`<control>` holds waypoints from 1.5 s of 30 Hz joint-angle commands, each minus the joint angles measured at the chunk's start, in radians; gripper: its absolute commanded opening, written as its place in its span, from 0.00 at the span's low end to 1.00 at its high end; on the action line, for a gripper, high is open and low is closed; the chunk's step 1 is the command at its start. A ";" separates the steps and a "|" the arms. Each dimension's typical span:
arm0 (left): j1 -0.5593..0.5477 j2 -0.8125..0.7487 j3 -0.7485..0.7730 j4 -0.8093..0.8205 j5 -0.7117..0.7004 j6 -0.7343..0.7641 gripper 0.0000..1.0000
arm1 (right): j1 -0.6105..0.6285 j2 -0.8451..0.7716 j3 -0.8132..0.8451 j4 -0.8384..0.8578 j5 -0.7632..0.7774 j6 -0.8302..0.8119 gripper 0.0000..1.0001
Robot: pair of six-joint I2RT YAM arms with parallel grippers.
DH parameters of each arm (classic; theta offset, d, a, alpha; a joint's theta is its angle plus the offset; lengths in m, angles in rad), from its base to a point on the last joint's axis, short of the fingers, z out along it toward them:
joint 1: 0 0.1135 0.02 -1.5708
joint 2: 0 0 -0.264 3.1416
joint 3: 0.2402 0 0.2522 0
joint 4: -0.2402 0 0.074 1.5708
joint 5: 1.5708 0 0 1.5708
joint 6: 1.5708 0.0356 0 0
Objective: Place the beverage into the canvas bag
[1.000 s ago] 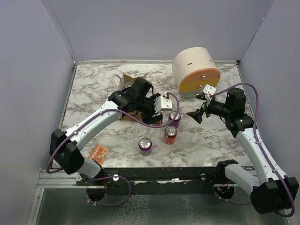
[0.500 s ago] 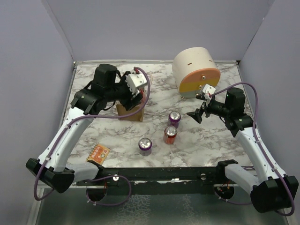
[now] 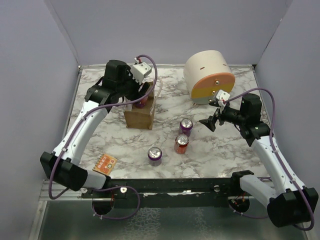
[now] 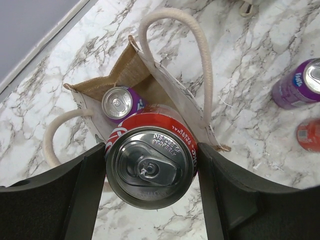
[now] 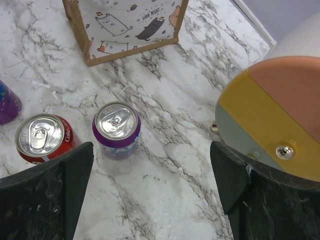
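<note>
3 loose cans stand on the marble table (image 3: 225,150) in front of the arms: a purple can (image 3: 155,155) nearest, a red Coke can (image 3: 181,143) just behind and to its right, and a 2nd purple can (image 3: 186,126) close behind that one. To the left, near the front edge, lies a small orange packet (image 3: 105,163).

Beyond the cans on the right side, the right gripper (image 3: 210,121) hovers above the table with its fingers spread wide and nothing between them; its wrist view looks down on the Coke can and the 2nd purple can.

Farther back and to the left, the canvas bag (image 3: 137,117) stands upright with its mouth open and its 2 cream rope handles splayed. 1 purple can (image 4: 120,102) sits upright inside it. The left gripper (image 4: 151,172) hangs directly over the bag, its 2 fingers clamped on the sides of a red cola can (image 4: 150,150), held upright over the opening beside the can inside. Whether its base has passed the rim I cannot tell.

At the far right rests a large cream cylinder (image 3: 210,75) with an orange-yellow face.
</note>
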State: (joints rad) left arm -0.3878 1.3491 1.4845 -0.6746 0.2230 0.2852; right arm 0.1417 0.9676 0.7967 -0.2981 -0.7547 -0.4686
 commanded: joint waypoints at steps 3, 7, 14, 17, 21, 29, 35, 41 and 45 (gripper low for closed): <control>-0.002 0.091 0.085 0.115 -0.068 -0.014 0.00 | -0.005 -0.023 -0.007 0.010 0.011 -0.007 1.00; -0.002 0.148 0.098 0.122 -0.074 -0.028 0.00 | -0.005 -0.024 -0.008 0.010 0.010 -0.007 1.00; -0.002 0.234 0.101 0.117 -0.062 -0.048 0.00 | -0.005 -0.026 -0.008 0.008 0.009 -0.007 1.00; -0.002 0.250 0.073 0.130 -0.050 -0.069 0.00 | -0.005 -0.027 -0.009 0.008 0.009 -0.007 1.00; -0.002 0.265 0.041 0.156 -0.047 -0.093 0.00 | -0.005 -0.025 -0.010 0.008 0.007 -0.008 1.00; -0.001 0.315 0.025 0.171 -0.056 -0.095 0.00 | -0.006 -0.028 -0.009 0.008 0.005 -0.008 1.00; 0.000 0.325 0.000 0.158 -0.084 -0.060 0.00 | -0.006 -0.030 -0.010 0.008 0.004 -0.009 1.00; 0.000 0.325 -0.039 0.149 -0.103 -0.036 0.00 | -0.005 -0.033 -0.009 0.007 -0.002 -0.009 1.00; 0.000 0.331 -0.061 0.164 -0.131 -0.027 0.00 | -0.005 -0.032 -0.009 0.006 -0.004 -0.009 1.00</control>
State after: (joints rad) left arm -0.3882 1.6905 1.4273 -0.5762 0.1379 0.2340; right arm 0.1417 0.9531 0.7959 -0.2981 -0.7547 -0.4690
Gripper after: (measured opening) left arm 0.682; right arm 0.995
